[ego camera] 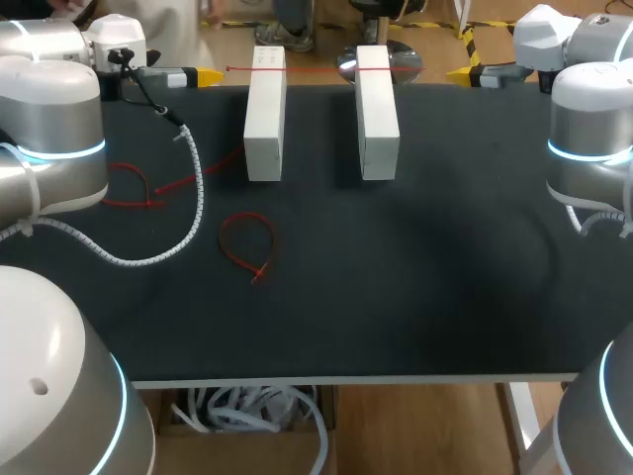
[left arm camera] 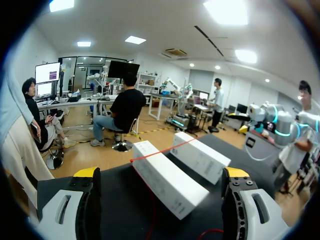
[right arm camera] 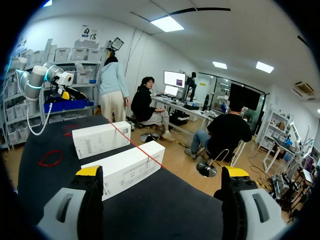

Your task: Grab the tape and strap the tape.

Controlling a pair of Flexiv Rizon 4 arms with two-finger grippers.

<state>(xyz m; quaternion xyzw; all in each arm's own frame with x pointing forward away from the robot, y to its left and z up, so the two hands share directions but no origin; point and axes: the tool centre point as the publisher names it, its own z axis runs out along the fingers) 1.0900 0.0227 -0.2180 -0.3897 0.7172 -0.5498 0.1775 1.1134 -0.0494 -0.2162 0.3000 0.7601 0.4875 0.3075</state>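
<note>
I find my left claw (left arm camera: pixel 162 175) and right claw (right arm camera: pixel 162 171) both released, gripping nothing. A straight red cable tie (ego camera: pixel 307 69) lies across two white boxes (ego camera: pixel 265 114) on the bench (ego camera: pixel 415 277).

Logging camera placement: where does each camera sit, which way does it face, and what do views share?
Head view: above, behind the robot, looking down on the black table; left arm and right arm enter at the sides.
Left wrist view: on the left wrist, looking across the table past the open left end effector.
Right wrist view: on the right wrist, facing the opposite way past the open right end effector.
Shared: all show two white rectangular cardboard boxes bridged by a thin red plastic tie.
</note>
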